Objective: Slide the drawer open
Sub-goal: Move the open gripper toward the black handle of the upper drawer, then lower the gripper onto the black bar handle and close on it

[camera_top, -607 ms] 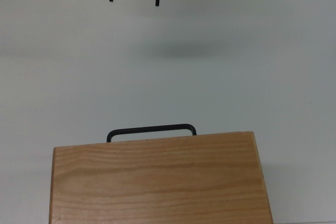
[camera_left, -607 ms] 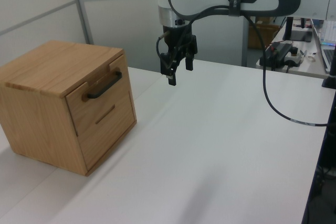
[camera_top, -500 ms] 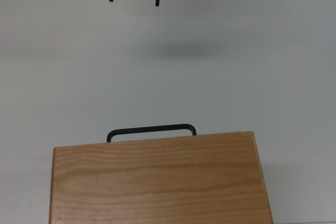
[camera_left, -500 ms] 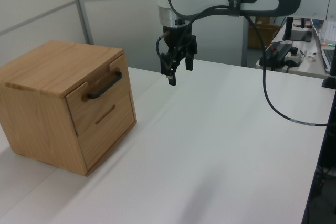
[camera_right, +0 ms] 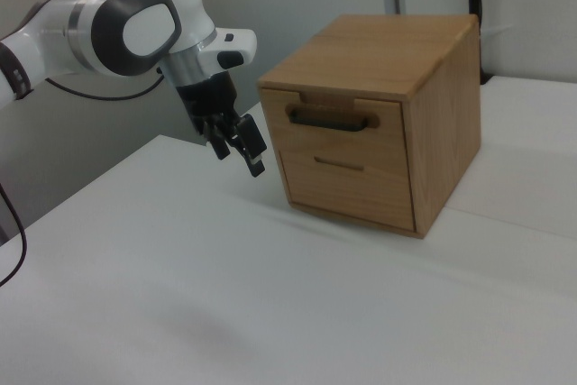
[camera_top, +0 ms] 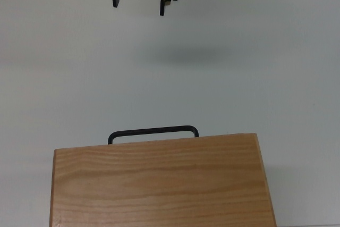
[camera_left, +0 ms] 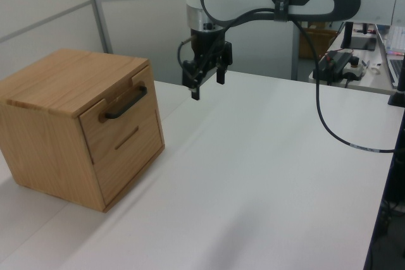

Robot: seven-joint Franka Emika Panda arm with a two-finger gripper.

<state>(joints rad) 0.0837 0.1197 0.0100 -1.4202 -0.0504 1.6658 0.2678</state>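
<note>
The drawer [camera_left: 109,117] is the upper front panel of a light wooden cabinet [camera_left: 57,86], shut flush with the cabinet face. Its black bar handle [camera_left: 126,101] sticks out from the front; the handle [camera_top: 153,131] also shows beyond the cabinet top in the top view, and the handle [camera_right: 329,117] in the right view. My gripper [camera_left: 207,84] hangs open in the air above the white table, well apart from the handle, with nothing between its fingers. The same gripper [camera_top: 139,5] sits at the top view's upper edge, and the gripper [camera_right: 239,151] is to the right view's left of the cabinet.
A second, lower drawer front [camera_right: 347,188] with a thin slot sits beneath the handled one. The white table [camera_left: 253,175] spreads wide in front of the cabinet. A black cable [camera_left: 329,124] trails from the arm, and desk clutter [camera_left: 345,61] stands behind it.
The gripper has shifted toward the cabinet, to the left view's left, and come slightly lower in the top view. Drawer and cabinet have not moved.
</note>
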